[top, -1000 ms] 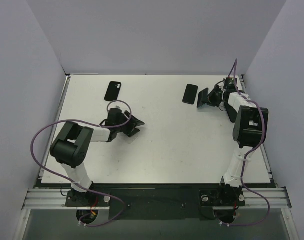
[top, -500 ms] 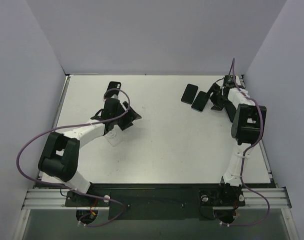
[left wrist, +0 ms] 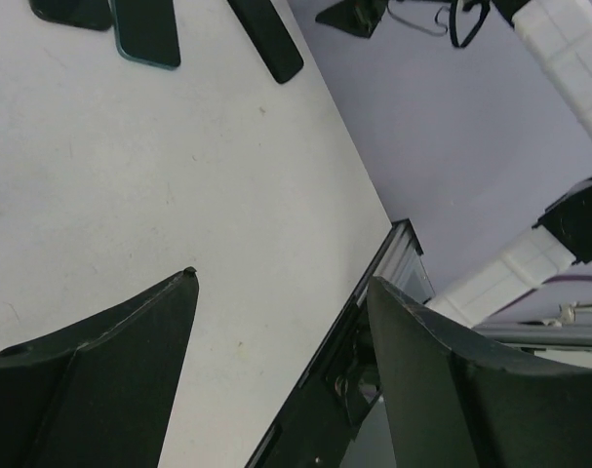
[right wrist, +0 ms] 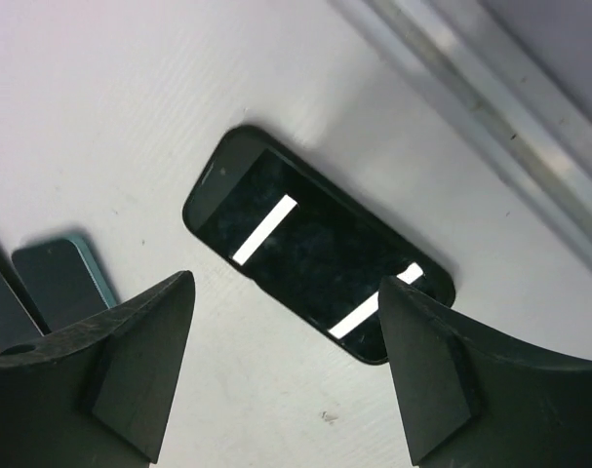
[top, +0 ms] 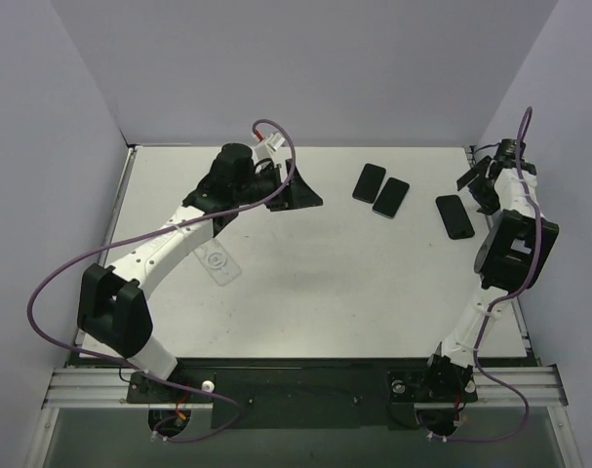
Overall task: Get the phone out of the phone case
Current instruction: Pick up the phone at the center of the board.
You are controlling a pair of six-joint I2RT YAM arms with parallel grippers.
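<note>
This looks like a robotics lab test cell, not a lived-in room. A flat white tabletop [top: 325,292] sits boxed in by plain pale-violet panel walls [top: 305,68], with a silver aluminium extrusion rail [top: 86,387] along its near edge. Two white-and-black jointed robot arms [top: 159,253] are bolted there, trailing looped purple cables [top: 61,270]. The fittings at their bases are too small to identify.

Clear case [top: 217,264], phone [top: 455,215] — well apart
</note>
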